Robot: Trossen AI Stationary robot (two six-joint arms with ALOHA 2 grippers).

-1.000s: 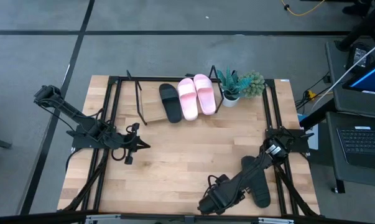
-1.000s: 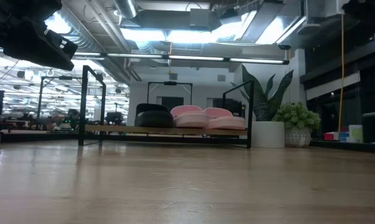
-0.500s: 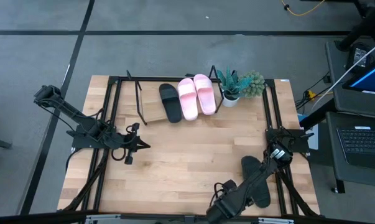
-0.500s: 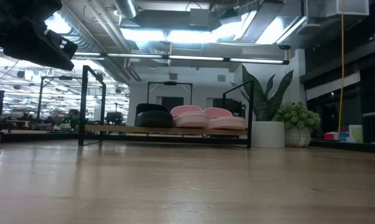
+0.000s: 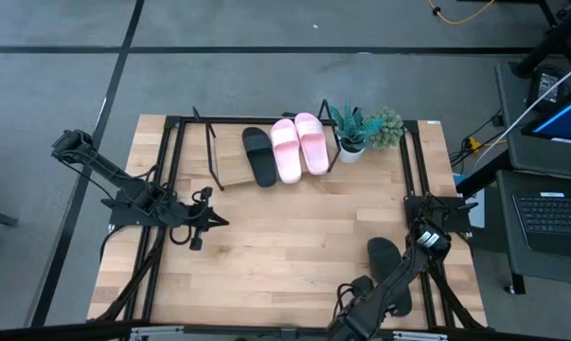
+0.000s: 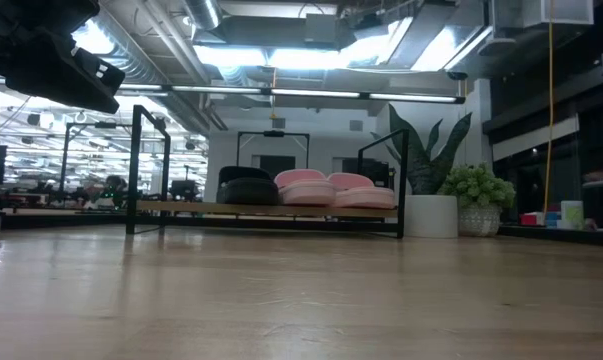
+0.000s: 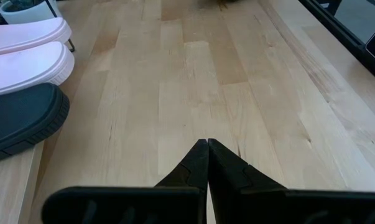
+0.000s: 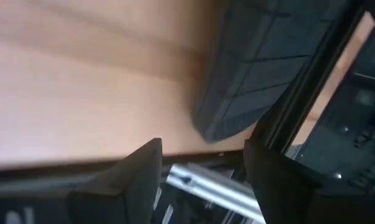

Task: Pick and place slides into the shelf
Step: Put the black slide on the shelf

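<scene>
Fingers of right gripper (image 8: pixel 203 180) spread wide, empty, beside last black slide (image 5: pixel 387 268) at bench edge; I read approach for pickup. Left gripper (image 7: pixel 207 149) pinched closed, idle.

Two potted plants (image 5: pixel 365 130) are set at the far right of the wooden counter (image 5: pixel 285 237); a laptop (image 5: pixel 555 223) is seen beyond its right edge.
</scene>
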